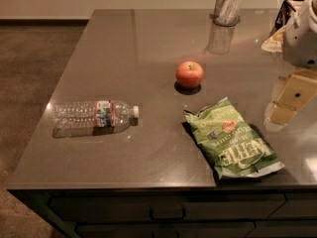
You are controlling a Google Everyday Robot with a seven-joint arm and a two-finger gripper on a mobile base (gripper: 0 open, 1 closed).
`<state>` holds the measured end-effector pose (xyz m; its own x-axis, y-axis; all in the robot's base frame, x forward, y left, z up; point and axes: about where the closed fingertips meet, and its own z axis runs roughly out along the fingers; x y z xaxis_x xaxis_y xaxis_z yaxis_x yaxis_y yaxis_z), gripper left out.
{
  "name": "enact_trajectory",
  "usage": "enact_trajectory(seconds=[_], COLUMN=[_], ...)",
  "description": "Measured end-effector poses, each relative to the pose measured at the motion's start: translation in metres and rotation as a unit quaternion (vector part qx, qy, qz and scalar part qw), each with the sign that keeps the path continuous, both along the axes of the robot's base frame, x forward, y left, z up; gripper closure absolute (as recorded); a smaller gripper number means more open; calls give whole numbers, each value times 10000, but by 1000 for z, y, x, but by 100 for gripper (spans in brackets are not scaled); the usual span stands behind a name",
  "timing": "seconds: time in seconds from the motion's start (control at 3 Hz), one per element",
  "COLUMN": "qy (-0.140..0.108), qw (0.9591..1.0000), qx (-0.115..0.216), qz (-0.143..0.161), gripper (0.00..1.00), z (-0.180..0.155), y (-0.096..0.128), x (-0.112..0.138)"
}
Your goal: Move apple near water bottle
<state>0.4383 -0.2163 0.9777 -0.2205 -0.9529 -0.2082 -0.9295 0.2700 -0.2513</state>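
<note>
The apple (189,74) is orange-red and stands upright near the middle of the grey countertop (148,43). The water bottle (94,114) lies on its side at the left of the counter, with its white cap pointing right toward the middle. It is clear and ribbed with a red, white and blue label. My gripper (286,104) hangs at the right edge of the view, above the counter, to the right of the apple and well apart from it. It holds nothing that I can see.
A green chip bag (230,139) lies flat near the front edge, right of centre, between the apple and my gripper. A tall grey cylindrical container (228,5) stands at the back. The counter's front edge and left edge drop to carpeted floor (29,58).
</note>
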Motion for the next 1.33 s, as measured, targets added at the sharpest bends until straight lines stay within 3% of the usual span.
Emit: enact_trajectory(seconds=[0.33, 0.67, 1.0, 1.33], qy=[0, 158, 201, 145], qw=[10000, 9998, 9982, 9939], qx=[0, 11, 329, 772], qz=[0, -110, -465, -773], gripper=[0, 0, 0, 0], z=[0, -4, -14, -28], y=[0, 2, 3, 13], x=[0, 9, 41, 84])
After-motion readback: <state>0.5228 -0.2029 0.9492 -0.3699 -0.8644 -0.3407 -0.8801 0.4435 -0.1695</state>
